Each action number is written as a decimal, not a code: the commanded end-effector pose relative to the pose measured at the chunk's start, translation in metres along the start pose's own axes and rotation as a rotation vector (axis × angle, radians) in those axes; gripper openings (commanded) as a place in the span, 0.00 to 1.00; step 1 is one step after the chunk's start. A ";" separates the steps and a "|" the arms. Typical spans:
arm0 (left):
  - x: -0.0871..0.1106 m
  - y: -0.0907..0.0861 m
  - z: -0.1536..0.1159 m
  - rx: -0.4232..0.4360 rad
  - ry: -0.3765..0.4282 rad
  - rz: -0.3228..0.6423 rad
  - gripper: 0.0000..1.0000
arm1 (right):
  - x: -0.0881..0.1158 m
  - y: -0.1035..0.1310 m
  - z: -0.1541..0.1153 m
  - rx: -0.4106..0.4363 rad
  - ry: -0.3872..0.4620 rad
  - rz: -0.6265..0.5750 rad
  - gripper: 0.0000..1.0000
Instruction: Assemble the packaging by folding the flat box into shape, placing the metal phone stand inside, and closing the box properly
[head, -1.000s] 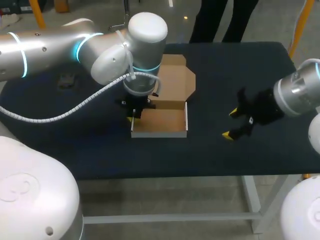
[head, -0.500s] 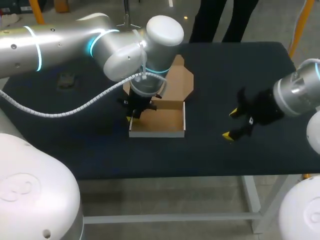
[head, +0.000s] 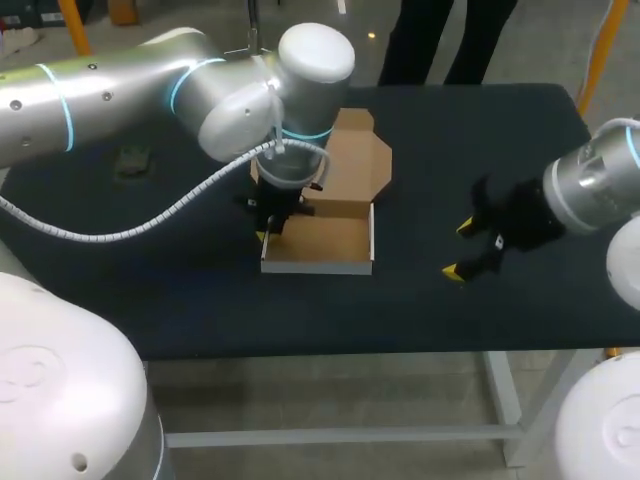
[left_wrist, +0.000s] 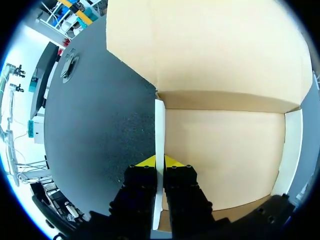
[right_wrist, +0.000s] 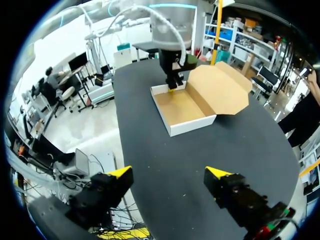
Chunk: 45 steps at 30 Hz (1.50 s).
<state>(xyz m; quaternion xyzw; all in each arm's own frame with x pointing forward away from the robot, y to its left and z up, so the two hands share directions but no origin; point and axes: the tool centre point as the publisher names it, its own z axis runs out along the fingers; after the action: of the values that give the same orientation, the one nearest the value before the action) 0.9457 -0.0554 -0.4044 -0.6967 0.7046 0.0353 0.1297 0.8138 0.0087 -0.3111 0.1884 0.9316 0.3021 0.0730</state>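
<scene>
Cardboard box (head: 318, 242): open, lid back at 12 o'clock.
Left gripper (left_wrist: 159, 161): clamped on its 9 o'clock wall (left_wrist: 159, 125).
Right gripper (head: 460, 249): fingers apart, at 3 o'clock.

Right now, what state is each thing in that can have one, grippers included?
Brown cardboard box: folded into a tray, empty, lid open.
Small metal phone stand: on the black table, outside the box.
Left gripper: shut on the box's side wall.
Right gripper: open, holding nothing.
</scene>
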 end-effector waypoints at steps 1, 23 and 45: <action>-0.006 0.002 0.001 0.005 0.052 -0.003 0.00 | -0.002 -0.001 -0.004 -0.007 0.014 -0.002 1.00; -0.004 0.010 -0.007 0.031 0.248 -0.024 1.00 | -0.002 -0.001 -0.004 -0.007 0.014 -0.002 1.00; -0.033 0.067 -0.098 0.227 0.678 0.195 1.00 | -0.002 -0.001 -0.004 -0.007 0.014 -0.002 1.00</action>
<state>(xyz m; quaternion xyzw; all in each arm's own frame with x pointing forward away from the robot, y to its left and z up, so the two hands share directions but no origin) 0.8845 -0.0606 -0.3241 -0.5928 0.7775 -0.2079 -0.0300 0.8144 0.0073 -0.3094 0.1868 0.9317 0.3036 0.0695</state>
